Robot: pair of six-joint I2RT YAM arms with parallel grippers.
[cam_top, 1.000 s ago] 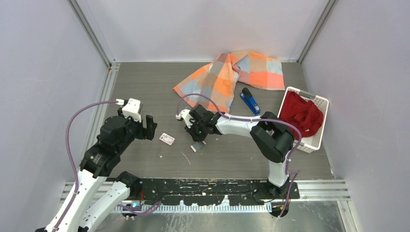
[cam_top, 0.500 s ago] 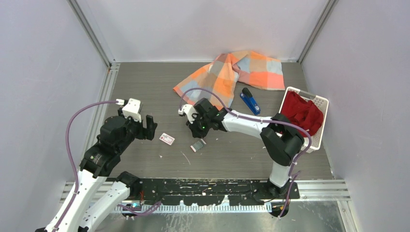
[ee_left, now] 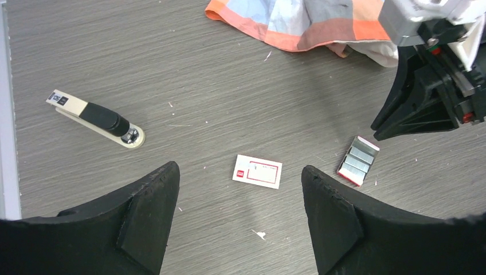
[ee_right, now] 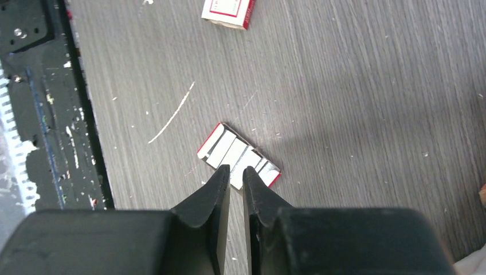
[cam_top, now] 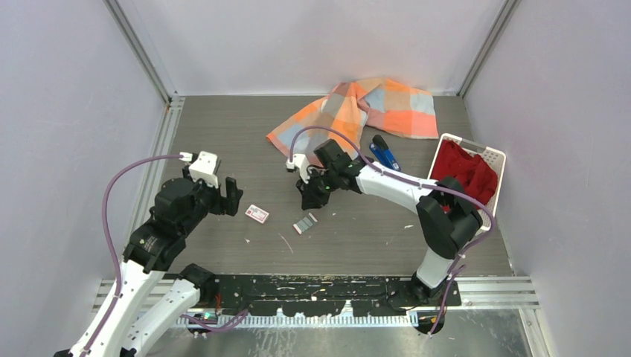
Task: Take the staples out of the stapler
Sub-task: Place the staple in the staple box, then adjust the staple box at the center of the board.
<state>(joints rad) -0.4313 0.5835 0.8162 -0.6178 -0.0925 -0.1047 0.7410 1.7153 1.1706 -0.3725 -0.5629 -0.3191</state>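
The blue stapler (cam_top: 385, 155) lies at the far right by the checked cloth (cam_top: 357, 111), and neither gripper touches it. Grey staple strips (ee_right: 238, 154) lie side by side in a small open red-edged tray (cam_top: 304, 222), which also shows in the left wrist view (ee_left: 358, 160). My right gripper (cam_top: 305, 201) hovers just behind the tray. In its own view the gripper (ee_right: 236, 169) has its jaws nearly together with nothing between them. My left gripper (cam_top: 227, 199) is wide open and empty, above the white-and-red box (ee_left: 257, 171).
A white basket (cam_top: 492, 160) holding red cloth stands at the right. The white-and-red box (cam_top: 257, 214) lies left of the tray. A slim beige-and-black tool (ee_left: 94, 119) lies at the left. The black base rail (ee_right: 34, 114) runs along the near edge.
My right gripper has risen off the staple tray, which now lies uncovered. The left arm has not moved.
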